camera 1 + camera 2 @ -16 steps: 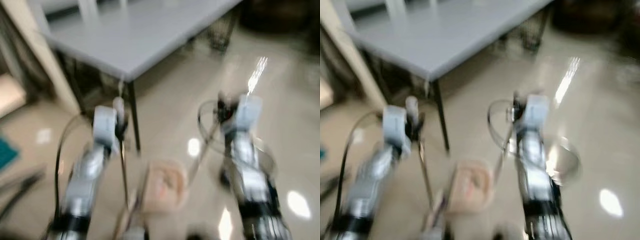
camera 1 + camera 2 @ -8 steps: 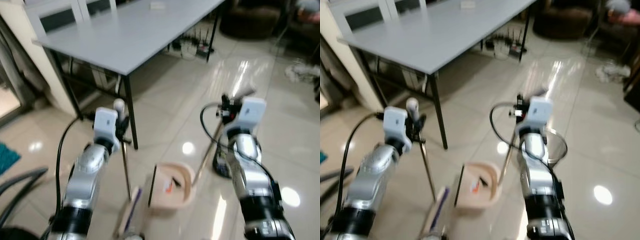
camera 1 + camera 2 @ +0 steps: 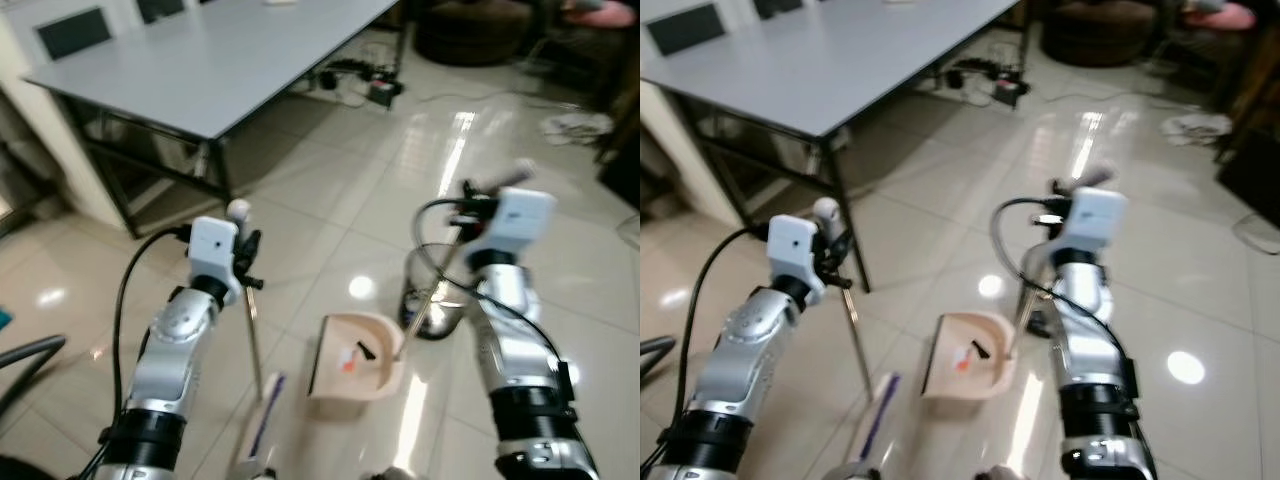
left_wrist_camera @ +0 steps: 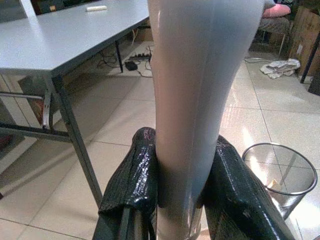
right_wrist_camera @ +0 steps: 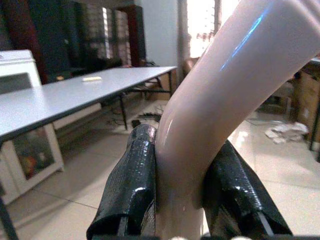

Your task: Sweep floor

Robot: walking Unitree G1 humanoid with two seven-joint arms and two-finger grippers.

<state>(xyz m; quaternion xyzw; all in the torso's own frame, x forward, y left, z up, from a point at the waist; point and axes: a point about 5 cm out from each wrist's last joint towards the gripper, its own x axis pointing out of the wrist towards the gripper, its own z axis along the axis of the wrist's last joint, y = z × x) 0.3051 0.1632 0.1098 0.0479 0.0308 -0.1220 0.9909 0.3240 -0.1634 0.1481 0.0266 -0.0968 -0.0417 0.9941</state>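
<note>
Gripping broom handle [image 4: 192, 100], left gripper [image 4: 187, 195]

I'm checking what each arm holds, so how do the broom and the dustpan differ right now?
The broom hangs from the left tool, its flat head on the tiles; the dustpan hangs from the right tool. The dustpan is a pink open tray holding scraps; the broom's head carries nothing. Both have long thin handles, each clamped.

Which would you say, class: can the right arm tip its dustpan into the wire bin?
Probably yes. The right gripper grips the dustpan handle, and the wire bin stands open just beyond the pan, nothing between.
</note>
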